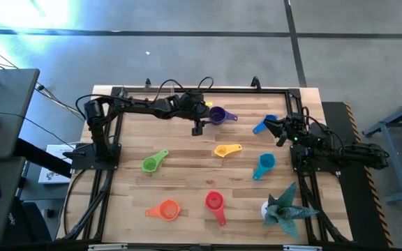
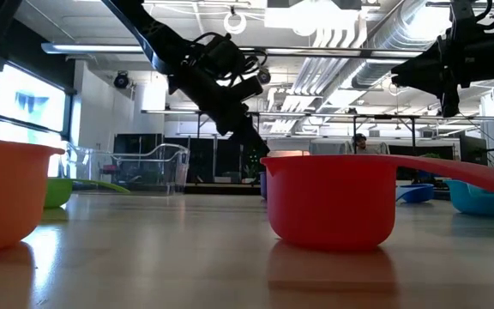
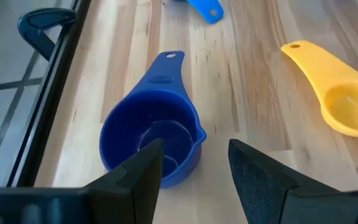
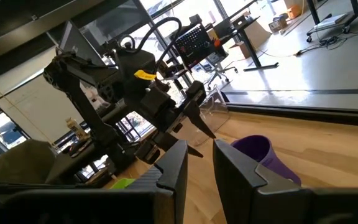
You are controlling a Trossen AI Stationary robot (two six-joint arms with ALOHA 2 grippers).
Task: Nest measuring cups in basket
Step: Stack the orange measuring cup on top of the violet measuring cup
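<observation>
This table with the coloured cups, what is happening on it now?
The left claw hangs open above the table beside the purple measuring cup. The right claw waits open near the blue measuring cup. Yellow, teal, green, orange and red cups lie scattered, none nested yet.

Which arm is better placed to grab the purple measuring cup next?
Left. The left gripper is open and aimed at the purple cup, which sits just ahead of its fingers. The right gripper is farther off, near the blue cup, held high above the table.
</observation>
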